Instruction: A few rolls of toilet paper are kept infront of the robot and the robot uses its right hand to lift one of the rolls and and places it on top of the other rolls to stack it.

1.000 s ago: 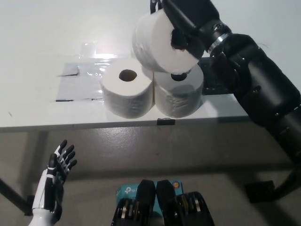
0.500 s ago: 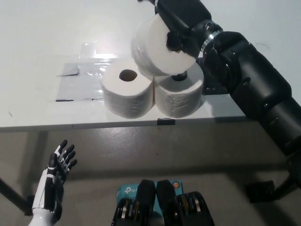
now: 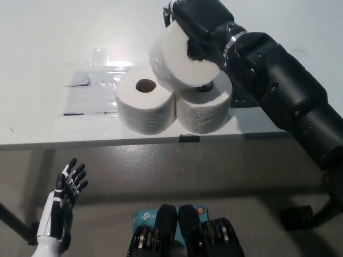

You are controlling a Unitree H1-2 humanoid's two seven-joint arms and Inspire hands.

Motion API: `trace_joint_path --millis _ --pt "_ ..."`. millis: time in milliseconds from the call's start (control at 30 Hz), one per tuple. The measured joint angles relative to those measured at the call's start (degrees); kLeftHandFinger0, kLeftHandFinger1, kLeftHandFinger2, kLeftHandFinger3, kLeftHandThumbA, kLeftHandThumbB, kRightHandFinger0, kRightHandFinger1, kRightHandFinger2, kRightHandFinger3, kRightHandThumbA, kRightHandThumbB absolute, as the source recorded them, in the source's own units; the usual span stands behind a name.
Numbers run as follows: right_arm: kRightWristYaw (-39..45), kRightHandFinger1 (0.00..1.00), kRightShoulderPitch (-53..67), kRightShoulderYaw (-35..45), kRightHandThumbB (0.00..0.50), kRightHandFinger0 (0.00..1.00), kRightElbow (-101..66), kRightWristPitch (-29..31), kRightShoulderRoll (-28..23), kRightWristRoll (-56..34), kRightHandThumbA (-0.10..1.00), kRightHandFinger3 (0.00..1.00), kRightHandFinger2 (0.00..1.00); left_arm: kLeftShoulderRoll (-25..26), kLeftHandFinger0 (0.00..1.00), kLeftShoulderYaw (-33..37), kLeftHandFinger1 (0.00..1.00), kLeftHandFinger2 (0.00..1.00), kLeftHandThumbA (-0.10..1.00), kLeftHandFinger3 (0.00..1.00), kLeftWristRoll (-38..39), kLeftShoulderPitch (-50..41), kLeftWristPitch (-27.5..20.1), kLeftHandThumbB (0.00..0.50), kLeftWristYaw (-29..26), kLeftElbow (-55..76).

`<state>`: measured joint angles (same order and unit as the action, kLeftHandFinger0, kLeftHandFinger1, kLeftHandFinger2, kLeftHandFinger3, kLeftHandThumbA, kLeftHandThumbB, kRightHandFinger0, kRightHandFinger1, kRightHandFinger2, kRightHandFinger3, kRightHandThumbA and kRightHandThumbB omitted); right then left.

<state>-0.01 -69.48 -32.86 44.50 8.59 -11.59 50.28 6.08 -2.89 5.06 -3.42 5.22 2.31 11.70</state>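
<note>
My right hand (image 3: 201,24) has drifted the tilted toilet roll (image 3: 179,56) slightly left and lower, fingers clamped on it, above the two rolls (image 3: 174,104) on the counter (image 3: 48,43). Placement looks close. Left hand (image 3: 61,211) rests low, fingers spread.

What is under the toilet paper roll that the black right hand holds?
Under the held roll, gripped by the right hand, two rolls stand side by side on the white table: the left roll and the right roll, partly covered. Whether they touch is unclear.
</note>
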Motion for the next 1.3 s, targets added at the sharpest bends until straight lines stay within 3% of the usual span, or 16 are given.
trace_joint_path --millis 33,67,100,133,167,200,300,400,433,567,700,833,1067,1300 --pt "0.82 0.10 -0.26 -0.34 0.188 0.01 -0.12 -0.55 0.00 0.23 0.79 0.37 0.36 0.00 1.00 0.00 1.00 1.00 1.00 1.00 0.00 0.08 0.00 0.188 0.00 0.00" --pt "1.77 0.25 -0.39 -0.61 0.246 0.12 -0.38 -1.14 0.00 0.49 0.82 0.58 0.54 0.00 1.00 0.00 1.00 1.00 1.00 1.00 0.00 0.15 0.01 0.189 0.00 0.00" --pt "2.73 0.20 -0.53 -0.84 0.261 0.13 -0.68 -1.80 0.01 0.70 0.85 0.76 0.43 0.01 1.00 0.00 1.00 1.00 1.00 1.00 0.00 0.20 0.01 0.191 0.00 0.01" --pt "3.89 0.61 -0.69 -1.01 0.337 0.47 -0.85 -2.45 0.01 0.84 0.93 1.00 0.88 0.01 1.00 0.00 1.00 1.00 1.00 1.00 0.00 0.23 0.02 0.188 0.00 0.01" --pt "5.09 1.00 -0.88 -1.18 0.385 0.95 -0.96 -3.06 0.02 0.91 0.95 1.00 1.00 0.00 1.00 0.01 1.00 1.00 1.00 1.00 0.00 0.24 0.02 0.206 0.00 0.00" --pt "6.15 1.00 -0.96 -1.23 0.396 1.00 -0.96 -3.49 0.01 0.91 0.95 1.00 1.00 -0.01 1.00 0.00 1.00 1.00 1.00 1.00 0.00 0.24 0.02 0.212 0.00 0.00" --pt "9.79 1.00 -0.98 -1.27 0.458 1.00 -0.96 -4.98 0.03 0.74 0.91 1.00 1.00 -0.02 1.00 0.00 1.00 1.00 1.00 1.00 0.00 0.25 0.06 0.224 -0.01 -0.03" --pt "12.96 1.00 -1.60 -1.26 0.466 1.00 -1.07 -6.55 0.03 0.49 0.92 1.00 1.00 -0.02 1.00 0.00 1.00 1.00 1.00 1.00 -0.02 0.25 0.06 0.241 -0.01 -0.02" --pt "13.77 1.00 -1.77 -1.26 0.470 1.00 -1.10 -6.88 0.03 0.45 0.92 1.00 1.00 -0.01 1.00 0.00 1.00 1.00 1.00 1.00 -0.02 0.25 0.06 0.223 -0.01 -0.02" --pt "18.20 1.00 -3.34 -1.28 0.465 1.00 -1.10 -8.53 0.06 0.17 0.93 1.00 1.00 0.10 1.00 0.00 1.00 1.00 1.00 1.00 -0.08 0.49 0.05 0.203 0.00 -0.01" --pt "20.50 1.00 -3.91 -1.34 0.464 1.00 -1.05 -9.25 0.17 -0.01 0.96 1.00 1.00 0.12 1.00 -0.01 1.00 1.00 1.00 1.00 -0.12 0.55 0.06 0.226 0.00 0.01" --pt "21.41 1.00 -4.24 -1.42 0.470 1.00 -1.01 -9.60 0.26 -0.09 1.00 1.00 1.00 0.13 1.00 -0.01 1.00 1.00 1.00 1.00 -0.14 0.55 0.06 0.198 0.00 0.02" --pt "21.93 1.00 -4.52 -1.48 0.447 1.00 -1.02 -9.74 0.43 -0.23 0.95 1.00 1.00 0.13 1.00 0.00 1.00 1.00 1.00 1.00 -0.20 0.55 0.07 0.222 0.00 0.02" --pt "23.01 1.00 -6.41 0.22 0.451 1.00 -0.95 -9.65 1.03 -1.84 1.00 1.00 1.00 0.12 1.00 0.01 1.00 1.00 1.00 1.00 -0.41 0.54 0.05 0.195 0.00 0.02"
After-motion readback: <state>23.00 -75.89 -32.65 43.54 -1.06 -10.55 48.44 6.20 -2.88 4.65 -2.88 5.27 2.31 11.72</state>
